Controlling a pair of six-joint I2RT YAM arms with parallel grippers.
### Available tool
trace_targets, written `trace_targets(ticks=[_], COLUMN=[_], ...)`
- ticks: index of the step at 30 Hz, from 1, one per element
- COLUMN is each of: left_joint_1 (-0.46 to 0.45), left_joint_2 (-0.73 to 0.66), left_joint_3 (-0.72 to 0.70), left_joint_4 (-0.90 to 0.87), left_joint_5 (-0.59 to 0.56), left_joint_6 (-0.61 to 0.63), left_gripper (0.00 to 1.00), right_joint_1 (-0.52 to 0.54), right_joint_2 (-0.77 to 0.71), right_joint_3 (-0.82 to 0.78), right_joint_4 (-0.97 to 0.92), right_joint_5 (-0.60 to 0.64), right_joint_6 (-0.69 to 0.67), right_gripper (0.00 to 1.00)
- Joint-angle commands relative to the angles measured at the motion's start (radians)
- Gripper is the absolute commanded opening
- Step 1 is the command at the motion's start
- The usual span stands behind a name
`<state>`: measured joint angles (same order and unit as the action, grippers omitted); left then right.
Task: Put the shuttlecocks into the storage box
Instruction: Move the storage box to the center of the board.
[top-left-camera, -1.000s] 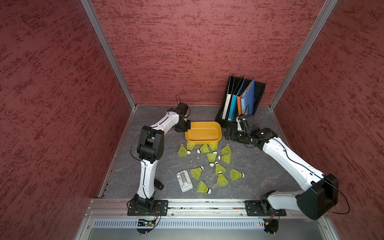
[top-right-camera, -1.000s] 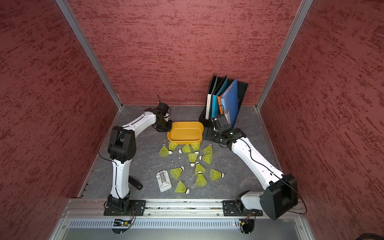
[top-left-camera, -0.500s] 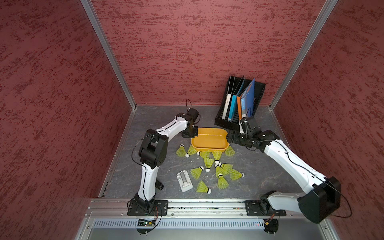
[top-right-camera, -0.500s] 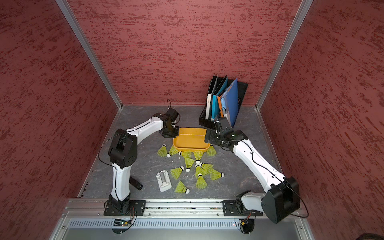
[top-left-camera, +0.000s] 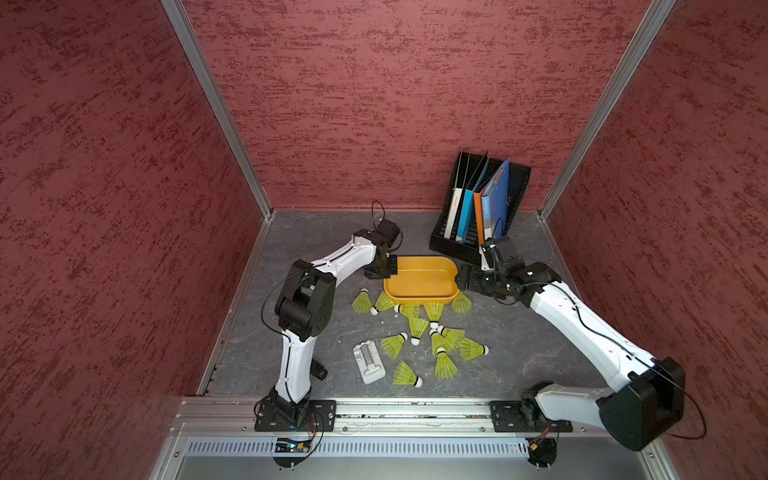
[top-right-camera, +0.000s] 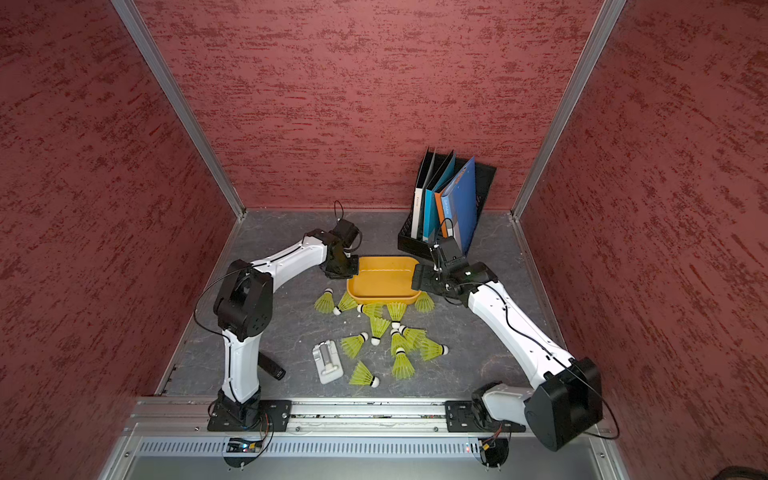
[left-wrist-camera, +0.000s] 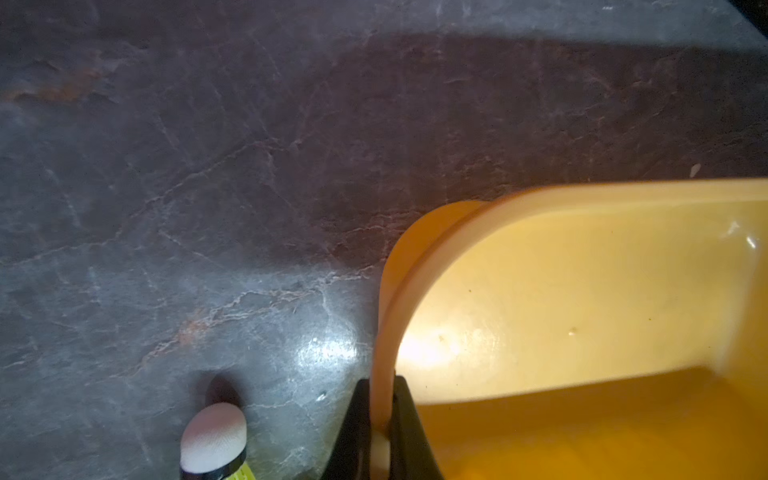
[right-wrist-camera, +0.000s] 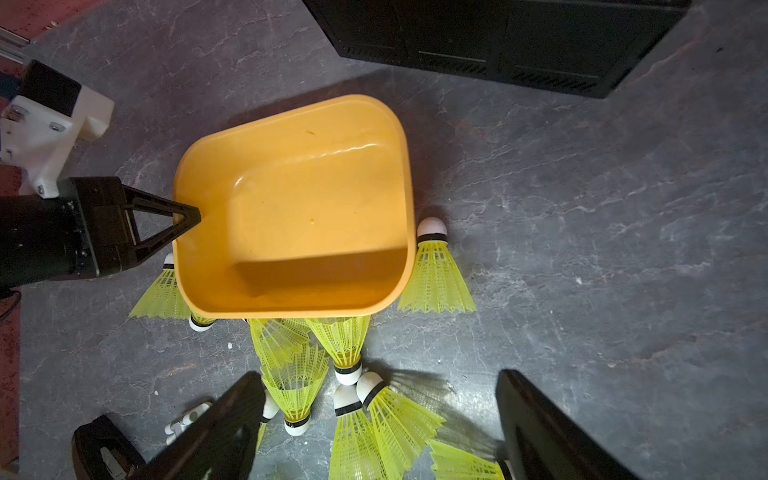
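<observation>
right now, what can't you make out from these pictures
- Shuttlecocks along the near rim of the storage box: partly covered by it in both top views, so no sure count.
- One shuttlecock, left wrist view: cut off by the picture edge.
- Folder labels, top views: too small to read.

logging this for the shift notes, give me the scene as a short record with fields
storage box: orange-yellow, empty
shuttlecocks: about a dozen, all on the table, some partly hidden by the box's near edge
left gripper: fingers shut on the box's wall
right gripper: open, above shuttlecocks near the box's other end
also there: black file rack, small white object
</observation>
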<state>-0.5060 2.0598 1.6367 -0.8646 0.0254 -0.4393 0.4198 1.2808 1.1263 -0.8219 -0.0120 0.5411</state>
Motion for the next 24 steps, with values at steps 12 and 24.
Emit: trace_targets(ticks=[12, 24], left_joint_1=[-0.004, 0.001], left_joint_2=[-0.087, -0.371], left_joint_3=[-0.014, -0.174], left_joint_4=[-0.006, 0.103], left_joint_5=[-0.041, 0.056], left_joint_6=[-0.007, 0.06], left_gripper=[0.7, 0.96], right_joint_1=[0.141, 0.362], right_joint_2=[-0.025, -0.195], right_joint_3=[-0.007, -0.182], right_joint_4=[-0.095, 0.071], right_joint_5=[0.058, 0.047], right_joint_6=[0.01, -0.152], right_gripper=[0.84, 0.82])
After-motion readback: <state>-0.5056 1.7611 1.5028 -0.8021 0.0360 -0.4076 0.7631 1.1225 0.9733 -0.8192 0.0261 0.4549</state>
